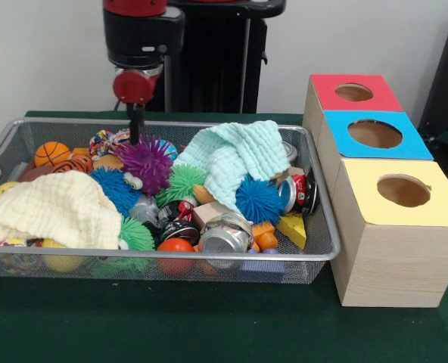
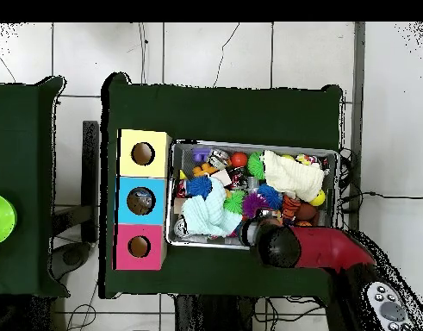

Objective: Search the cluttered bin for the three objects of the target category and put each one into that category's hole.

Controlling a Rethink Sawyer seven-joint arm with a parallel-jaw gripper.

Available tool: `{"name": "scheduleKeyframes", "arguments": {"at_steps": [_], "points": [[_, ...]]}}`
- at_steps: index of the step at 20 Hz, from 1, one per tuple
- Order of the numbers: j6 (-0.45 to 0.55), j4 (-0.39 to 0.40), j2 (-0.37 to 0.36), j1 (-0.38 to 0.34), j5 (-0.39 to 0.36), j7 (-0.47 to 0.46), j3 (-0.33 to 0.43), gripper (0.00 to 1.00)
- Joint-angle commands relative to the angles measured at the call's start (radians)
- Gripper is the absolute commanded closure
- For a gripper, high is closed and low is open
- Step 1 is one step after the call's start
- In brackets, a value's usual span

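A wire mesh bin [image 1: 65, 121] holds a heap of toys. My gripper [image 1: 135, 136] hangs shut at the bin's back left, just behind and above a purple spiky ball [image 1: 147, 162], with nothing in it. Around that ball lie blue spiky balls [image 1: 258, 200], a green spiky ball [image 1: 182, 184], a small basketball [image 1: 51, 153], a silver can [image 1: 224, 236] and a red can [image 1: 300, 193]. A mint cloth [image 1: 235, 159] and a cream cloth [image 1: 54, 208] cover part of the pile. In the overhead view the arm [image 2: 314, 248] hides the gripper.
Three wooden boxes with round holes stand beside the bin: red-topped [image 1: 326, 94], blue-topped [image 1: 413, 144] and yellow-topped [image 1: 360, 204]. In the overhead view they run yellow [image 2: 128, 142], blue [image 2: 127, 190], red [image 2: 127, 234] along the bin's [image 2: 249, 144] left side. Green cloth covers the table [image 1: 209, 325].
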Motion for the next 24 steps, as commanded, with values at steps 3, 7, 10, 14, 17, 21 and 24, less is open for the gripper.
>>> {"name": "scheduleKeyframes", "arguments": {"at_steps": [3,7,10,14,17,21,24], "points": [[-0.094,-0.043,0.061,0.101,0.110,0.154,-0.129,0.00],[-0.125,-0.041,0.078,0.074,0.126,0.092,-0.140,0.00],[-0.136,-0.035,0.079,0.058,0.136,0.058,-0.144,0.00],[-0.145,-0.019,0.076,0.032,0.140,0.024,-0.140,0.00],[-0.154,-0.024,0.086,0.016,0.128,0.005,-0.143,0.00],[-0.160,-0.029,0.095,0.009,0.128,-0.002,-0.140,0.00],[-0.163,-0.028,0.094,0.025,0.130,0.006,-0.146,0.00]]}}
